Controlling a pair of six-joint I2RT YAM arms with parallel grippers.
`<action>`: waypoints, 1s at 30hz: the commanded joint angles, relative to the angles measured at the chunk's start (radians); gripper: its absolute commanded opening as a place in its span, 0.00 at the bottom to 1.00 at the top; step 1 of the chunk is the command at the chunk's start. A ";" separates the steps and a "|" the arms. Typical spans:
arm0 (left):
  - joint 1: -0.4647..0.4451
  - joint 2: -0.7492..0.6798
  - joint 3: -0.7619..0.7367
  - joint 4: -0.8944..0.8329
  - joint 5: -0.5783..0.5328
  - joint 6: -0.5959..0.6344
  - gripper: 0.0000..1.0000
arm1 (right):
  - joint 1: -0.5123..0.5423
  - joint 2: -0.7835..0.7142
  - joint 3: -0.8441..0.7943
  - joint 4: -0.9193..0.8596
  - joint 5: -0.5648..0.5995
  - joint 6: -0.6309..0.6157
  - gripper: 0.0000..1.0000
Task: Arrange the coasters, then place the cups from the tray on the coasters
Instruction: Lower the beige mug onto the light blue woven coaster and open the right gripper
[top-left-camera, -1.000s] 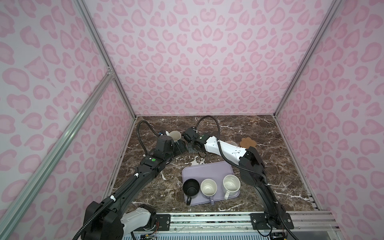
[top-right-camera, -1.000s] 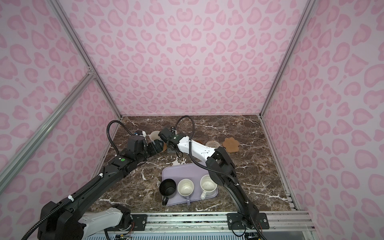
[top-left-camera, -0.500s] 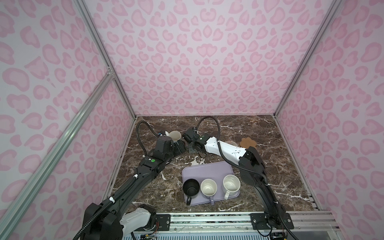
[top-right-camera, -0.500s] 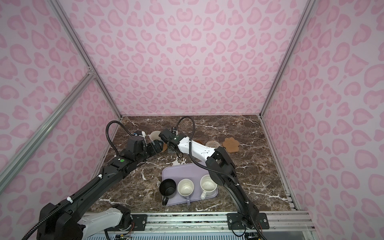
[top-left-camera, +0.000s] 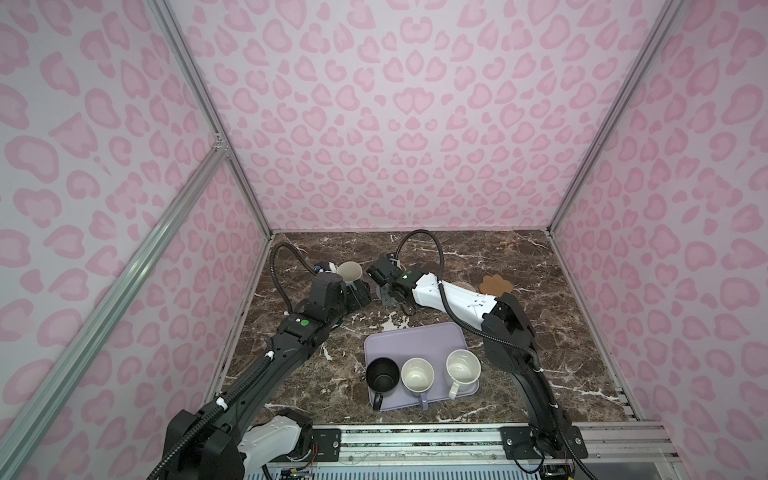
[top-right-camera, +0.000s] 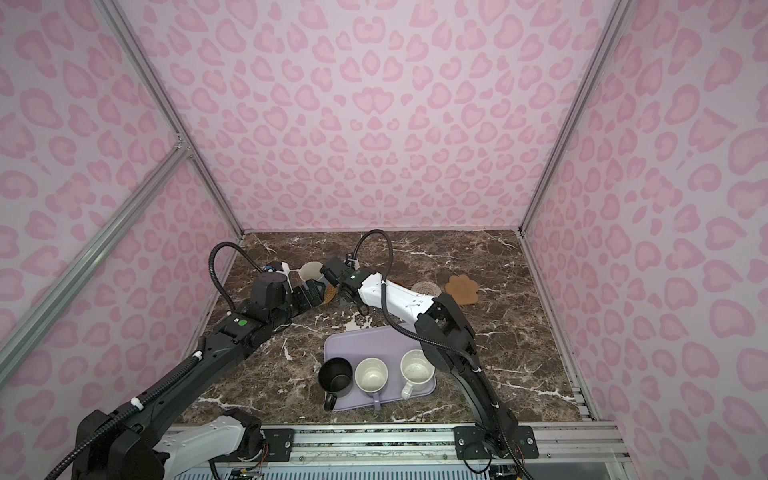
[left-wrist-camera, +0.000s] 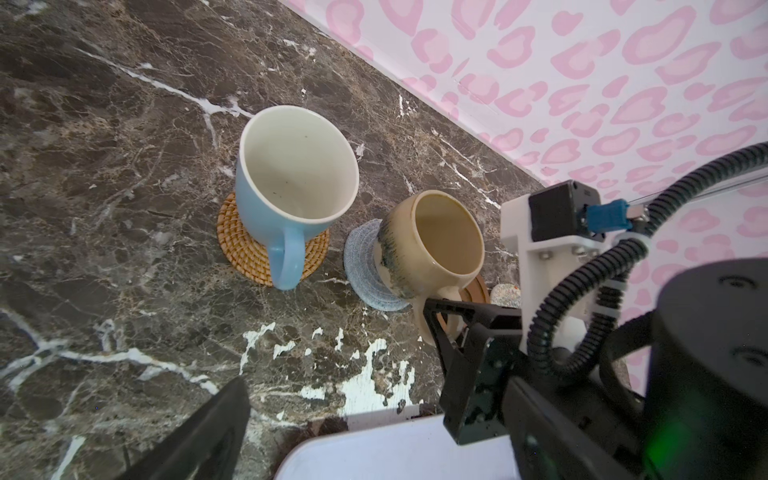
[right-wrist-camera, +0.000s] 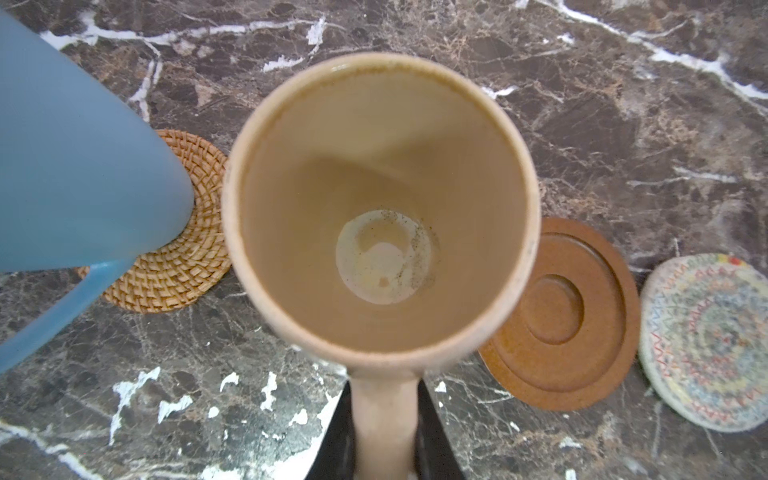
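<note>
- The right gripper (right-wrist-camera: 384, 451) is pinched onto the handle of the pale yellow mug (left-wrist-camera: 432, 245), one finger on each side of it.
- That mug is upright over the blue-grey woven coaster (left-wrist-camera: 361, 270), far on the marble table (top-left-camera: 540, 332) and left of the middle. It is off centre on the mat, and I cannot tell whether its base bears fully on it.
- The left gripper (top-left-camera: 358, 294) has its jaws spread wide with nothing between them. It hangs just near of the light blue mug (left-wrist-camera: 291, 178), apart from it.
- The light blue mug stands upright on the orange woven coaster (left-wrist-camera: 249, 249), just left of the yellow mug, close but not touching.
- Right of the yellow mug the brown wooden disc (right-wrist-camera: 582, 316) lies bare, and the cream woven coaster (right-wrist-camera: 706, 340) is just beside it.
- The tan flower-shaped coaster (top-left-camera: 496, 284) lies farther right in the same far row, also bare.
- The lavender tray (top-left-camera: 415, 340) lies near the middle of the table.
- Three mugs stand along the tray's near edge: the black mug (top-left-camera: 382, 374) on the left, the lavender mug (top-left-camera: 417, 374) in the middle and the speckled cream-white mug (top-left-camera: 462, 365) on the right. Their handles point to the near side.
</note>
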 joint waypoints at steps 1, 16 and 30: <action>0.001 0.001 -0.004 0.021 -0.004 -0.008 0.97 | -0.001 0.011 0.000 0.026 0.030 0.000 0.00; 0.001 0.009 -0.007 0.029 0.002 -0.022 0.97 | -0.003 0.046 0.018 -0.014 -0.076 0.025 0.06; 0.000 -0.011 -0.012 0.026 -0.006 -0.027 0.97 | -0.014 0.030 0.030 -0.046 -0.139 0.018 0.46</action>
